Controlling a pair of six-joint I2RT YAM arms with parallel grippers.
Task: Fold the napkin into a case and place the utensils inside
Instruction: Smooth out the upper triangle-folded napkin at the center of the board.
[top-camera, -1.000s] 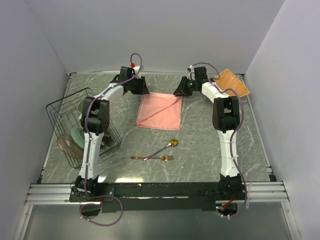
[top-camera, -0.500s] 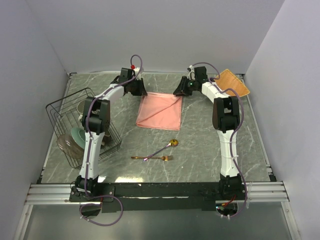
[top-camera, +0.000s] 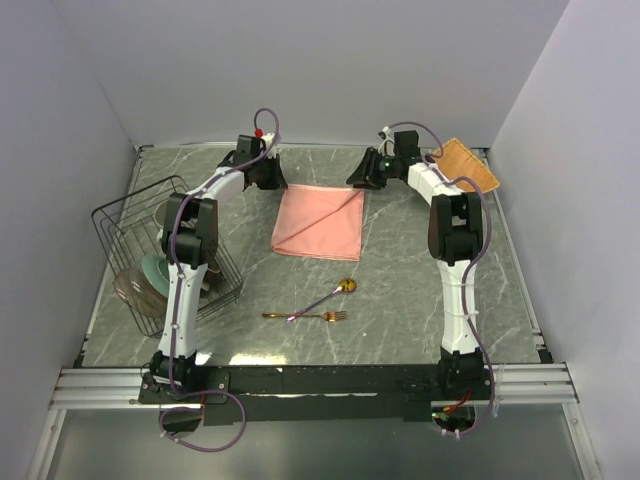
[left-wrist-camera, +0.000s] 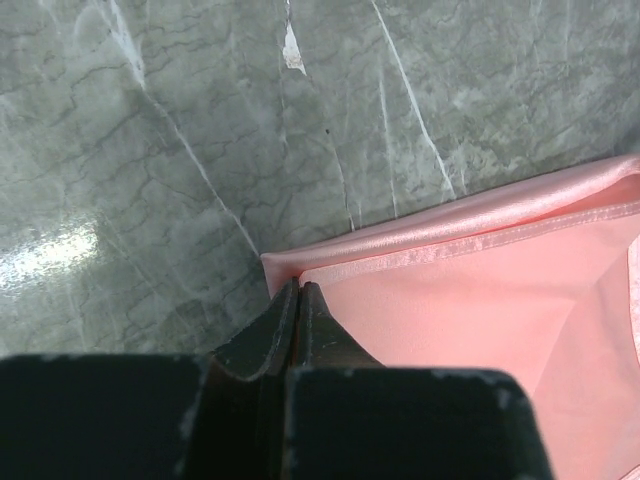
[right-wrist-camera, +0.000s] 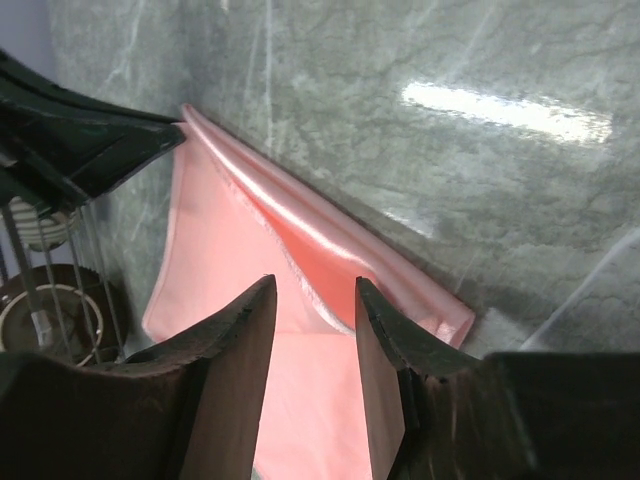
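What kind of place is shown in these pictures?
Probably a robot test cell, not a home: two arms bolted to a metal rail, plain walls around a marble-patterned table, and a staged dish rack.

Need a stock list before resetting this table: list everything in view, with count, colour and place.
napkin: one, salmon-pink, folded, far middle of the table
spoon: one, gold with purplish handle, near middle, in front of the napkin
fork: one, gold, just nearer than the spoon, meeting its handle end
woven mat: one, orange-tan, far right corner
wire rack: one, black, left side
dishes: count unclear, green, brownish and pale, in the wire rack
table: one, grey-green marble pattern
left hand: one, black, shut on the napkin's far left corner
right hand: one, black, open over the napkin's far right corner
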